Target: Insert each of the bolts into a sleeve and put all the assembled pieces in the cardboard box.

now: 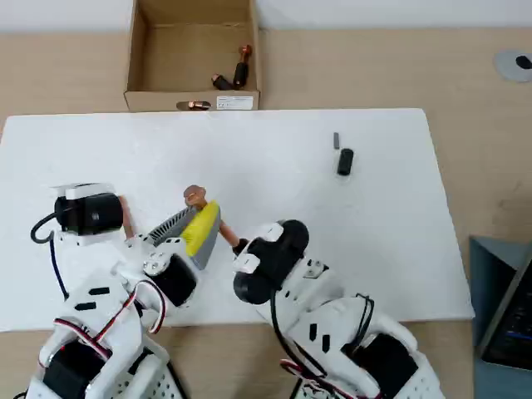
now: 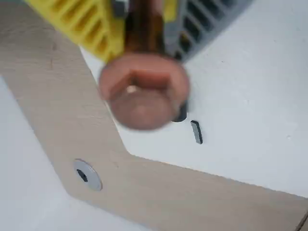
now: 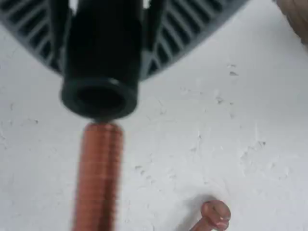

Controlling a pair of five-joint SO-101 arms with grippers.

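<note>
My left gripper (image 1: pixel 202 214) (image 2: pixel 144 21), with yellow and grey fingers, is shut on a copper bolt (image 1: pixel 195 199) (image 2: pixel 144 91) above the white mat. The bolt's threaded end (image 3: pixel 98 173) stands just at the mouth of a black sleeve (image 1: pixel 240 246) (image 3: pixel 98 62). My right gripper (image 3: pixel 101 24) is shut on that sleeve. The cardboard box (image 1: pixel 158 100) at the back holds two assembled pieces (image 1: pixel 241 68). A loose black sleeve (image 1: pixel 345 161) (image 2: pixel 181 114) lies far right on the mat. Another bolt (image 3: pixel 211 216) (image 1: pixel 124 218) lies on the mat.
A copper bolt piece (image 1: pixel 196 105) lies against the box's front wall. A small dark strip (image 1: pixel 337 140) (image 2: pixel 196 132) rests beside the loose sleeve. The white mat (image 1: pixel 391 249) ends on bare wood with a silver disc (image 1: pixel 514 64) (image 2: pixel 87 174) at the far right.
</note>
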